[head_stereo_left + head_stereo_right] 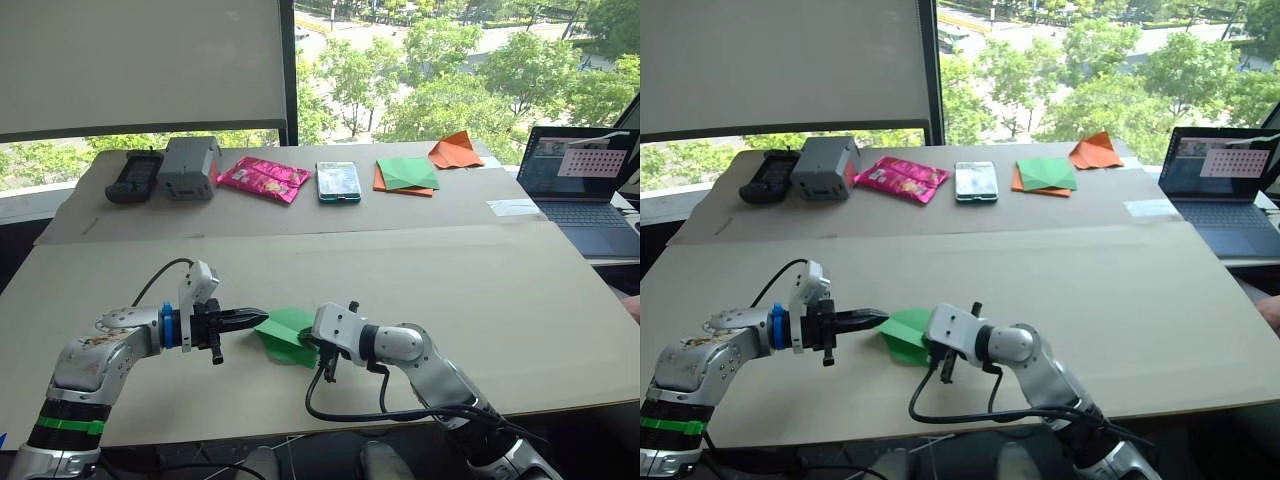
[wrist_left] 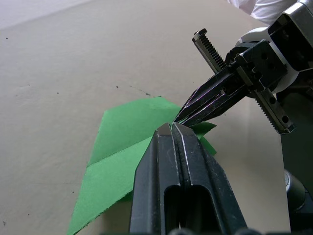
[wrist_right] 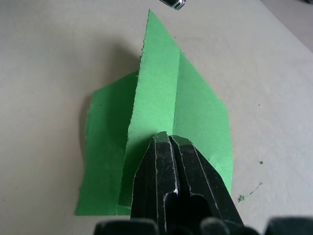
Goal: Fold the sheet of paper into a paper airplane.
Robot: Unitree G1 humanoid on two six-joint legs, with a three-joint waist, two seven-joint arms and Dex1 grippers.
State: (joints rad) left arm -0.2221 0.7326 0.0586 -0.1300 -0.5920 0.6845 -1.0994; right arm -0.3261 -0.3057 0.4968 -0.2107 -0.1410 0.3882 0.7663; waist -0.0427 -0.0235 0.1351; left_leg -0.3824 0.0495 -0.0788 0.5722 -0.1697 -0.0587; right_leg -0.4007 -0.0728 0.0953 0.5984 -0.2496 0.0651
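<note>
A tan desk [image 1: 480, 290] runs beneath a wide window. Near its front edge sits the sheet of paper [image 1: 285, 333], bright green and already folded into a narrower shape with layered flaps and a raised middle ridge. It is held from the right side, lifted slightly off the desk.

The left pincer [image 1: 250, 318] reaches in from the paper's left side, its two black fingers closed together just off the green sheet. The right pincer [image 1: 312, 345] comes from the paper's right side, also closed, nipping a folded edge. In the left wrist view the two pincer tips appear to meet almost point to point over the paper.

Far behind the paper, along the back of the desk, sit a black handheld device [image 1: 133, 176], a grey box [image 1: 189, 167], a pink snack packet [image 1: 264, 179], a phone [image 1: 338, 181], a green sheet stacked on orange paper [image 1: 407, 175] and a folded orange paper [image 1: 455, 151]. A laptop [image 1: 585, 180] stands open well to the paper's right.

The task looks partway done: several creases are made and the sheet has narrowed, with one end tapering. It does not yet read as a finished plane; wing folds and a sharper nose likely remain.
</note>
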